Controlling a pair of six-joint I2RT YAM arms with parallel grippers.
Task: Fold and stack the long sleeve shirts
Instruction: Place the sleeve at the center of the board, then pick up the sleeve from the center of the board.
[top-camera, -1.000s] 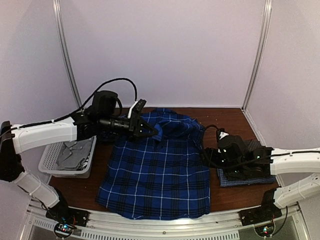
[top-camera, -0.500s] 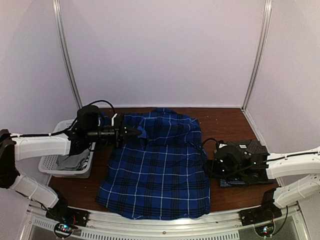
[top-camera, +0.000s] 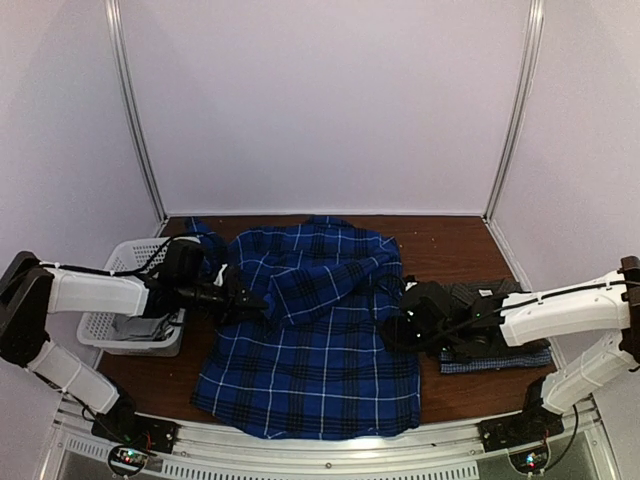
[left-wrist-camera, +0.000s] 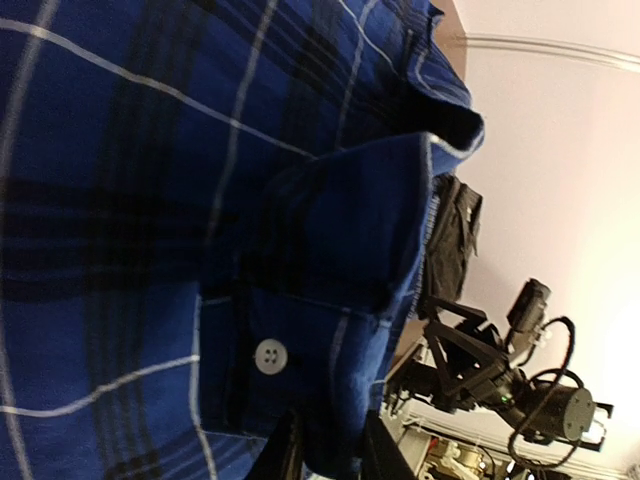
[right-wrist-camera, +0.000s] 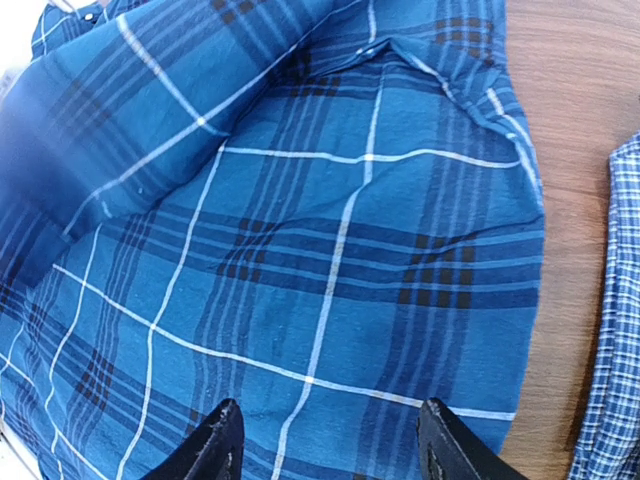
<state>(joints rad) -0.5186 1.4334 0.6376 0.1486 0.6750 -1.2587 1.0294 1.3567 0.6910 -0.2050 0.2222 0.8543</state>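
Observation:
The royal-blue plaid shirt (top-camera: 310, 350) lies spread across the middle of the table. My left gripper (top-camera: 250, 300) is at its left edge, shut on the sleeve cuff with a white button (left-wrist-camera: 268, 356). In the left wrist view the gripper (left-wrist-camera: 330, 460) has cloth pinched between its fingers. My right gripper (top-camera: 395, 328) is open and hovers just over the shirt's right side (right-wrist-camera: 350, 200); in the right wrist view the gripper (right-wrist-camera: 330, 450) is empty. The dark grey checked shirt (top-camera: 482, 297) lies folded on the pale blue one (top-camera: 500, 358) at the right.
A white mesh basket (top-camera: 105, 325) with grey cloth in it stands at the left, close behind my left arm. Brown table (top-camera: 450, 240) shows at the back right. The pale blue shirt's edge (right-wrist-camera: 612, 300) lies right of my right gripper. White walls enclose the table.
My left gripper has drawn the sleeve from near the collar out to the left and lower down. My right gripper has moved left from the folded pile to the plaid shirt's right edge.

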